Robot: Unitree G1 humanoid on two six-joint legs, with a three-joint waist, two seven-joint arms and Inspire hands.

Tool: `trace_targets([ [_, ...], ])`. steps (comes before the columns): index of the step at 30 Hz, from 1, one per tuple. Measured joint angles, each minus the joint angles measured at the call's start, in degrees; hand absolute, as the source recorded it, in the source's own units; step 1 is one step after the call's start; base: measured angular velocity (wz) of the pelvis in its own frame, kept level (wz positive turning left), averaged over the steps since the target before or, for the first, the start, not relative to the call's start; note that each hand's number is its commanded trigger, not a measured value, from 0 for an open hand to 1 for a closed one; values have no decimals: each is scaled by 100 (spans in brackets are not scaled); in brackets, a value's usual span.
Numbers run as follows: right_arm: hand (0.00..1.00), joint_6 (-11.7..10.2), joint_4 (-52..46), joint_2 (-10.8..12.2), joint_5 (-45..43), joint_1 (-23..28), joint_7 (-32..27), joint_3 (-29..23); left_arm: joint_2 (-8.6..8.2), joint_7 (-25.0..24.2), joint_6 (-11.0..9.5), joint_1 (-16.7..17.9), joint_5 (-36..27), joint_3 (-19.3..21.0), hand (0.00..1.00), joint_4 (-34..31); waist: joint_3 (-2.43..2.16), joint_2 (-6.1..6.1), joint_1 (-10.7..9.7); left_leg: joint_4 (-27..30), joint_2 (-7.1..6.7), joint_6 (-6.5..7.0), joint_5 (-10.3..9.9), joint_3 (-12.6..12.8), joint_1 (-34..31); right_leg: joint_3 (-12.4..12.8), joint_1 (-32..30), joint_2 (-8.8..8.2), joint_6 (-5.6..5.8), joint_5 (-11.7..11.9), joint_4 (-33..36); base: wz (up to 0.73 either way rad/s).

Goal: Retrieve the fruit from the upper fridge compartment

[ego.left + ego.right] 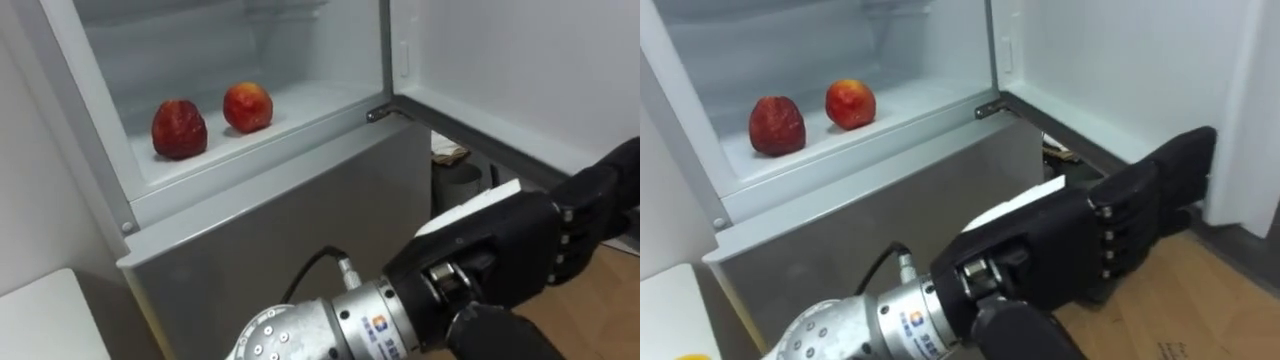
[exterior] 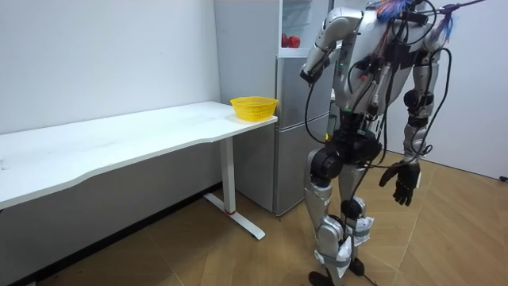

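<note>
Upper fridge compartment [image 1: 300,100] is open, its upper door [image 1: 500,60] swung out to the robot's right. Two red round fruits sit on the compartment floor near the front lip: the darker fruit [image 1: 179,129] on the left, the lighter fruit [image 1: 247,106] just beside it on the right, a small gap between them. Nothing else is visible on that shelf.

The left hand [image 1: 500,250] is empty, fingers straight and pressed together. It sits low and right, in front of the lower door [image 1: 280,220], well apart from both fruits. The right hand [image 2: 403,183] hangs at the robot's side in the room view, fingers loose, holding nothing. The robot stands right at the fridge; the white table [image 2: 119,143] with a yellow basket [image 2: 254,106] is next to the fridge, probably the drop-off.

Handling estimate: the fruit looks light, firm and rigid enough for a full wrap, but its skin is smooth and it will roll if nudged. The darker one looks slightly wrinkled, possibly softer, so go easy on the squeeze. Best grip is likely fingers over the top and far side, thumb on the near side, closing around the widest part.

The lighter fruit is nearer the hand and clear on its right. The hand needs to rise over the front lip first. Main risk: knocking one fruit into the other, or pushing it deeper.
</note>
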Motion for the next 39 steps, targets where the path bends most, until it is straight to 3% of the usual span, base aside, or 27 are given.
trace_targets([
  [5,0,-3,-2,4,257,-100,-23,225,-127,108,-5,-281,-67,-155,0,134,-10,64,-32,14,-6,1,2,-10,-96,-15,-83,-43,4,13,-3,1],
  [10,0,-21,79,9,320,-112,-28,224,-289,163,-88,-313,-67,-192,0,291,-6,79,-128,92,-5,-2,4,21,-146,-3,-80,-57,4,12,-25,-1],
  [18,0,-23,114,12,295,-68,-144,215,-268,293,-104,-312,58,-186,0,275,9,69,-97,83,-9,-4,6,40,-87,7,-75,-53,3,-23,0,-1],
  [21,0,-36,129,16,309,-67,-183,214,-132,337,-99,-312,236,-174,0,151,14,64,19,80,-10,-4,6,-31,-89,-19,-77,-58,5,-29,5,2],
  [24,0,-148,213,56,301,-48,-204,186,171,335,-74,-299,506,29,0,-188,30,40,230,80,-8,-5,12,-81,-97,-118,-79,-73,-9,-25,61,7],
  [26,0,-175,246,76,290,-22,-247,122,609,379,-72,-234,507,579,0,-716,43,-14,495,94,-20,-16,36,-142,-80,-158,-83,-84,-36,-83,198,8],
  [28,0,-260,270,94,173,46,-277,77,819,541,-83,-70,541,1158,0,-1274,25,-61,705,103,-28,-27,73,-271,-75,-264,-79,-107,-56,-96,187,27],
  [31,0,-327,363,203,-73,155,-316,-167,1123,864,-281,171,686,1987,0,-1940,-23,-231,1129,101,-26,-62,138,-438,-92,-361,-47,-111,-96,-97,181,31],
  [32,0,-333,311,209,-80,203,-323,-249,1225,1005,-323,224,700,2258,0,-2089,-34,-279,1275,117,-24,-69,142,-555,-106,-497,33,-124,-113,-86,105,37],
  [33,0,-343,302,209,-81,225,-338,-259,1256,1079,-325,237,715,2361,0,-2145,-53,-302,1310,129,-24,-71,144,-599,-125,-550,60,-135,-115,-86,82,54],
  [35,0,-384,220,232,-250,381,-494,-350,1352,1258,-384,329,843,2808,0,-2279,-96,-350,1707,176,-31,-75,146,-704,-139,-639,135,-144,-120,-87,21,28],
  [39,0,-431,95,305,-696,483,-545,-487,1459,1727,-427,746,1257,3558,0,-2491,-117,-376,2040,175,-42,-88,154,-883,-131,-790,224,-151,-131,-94,-3,20],
])
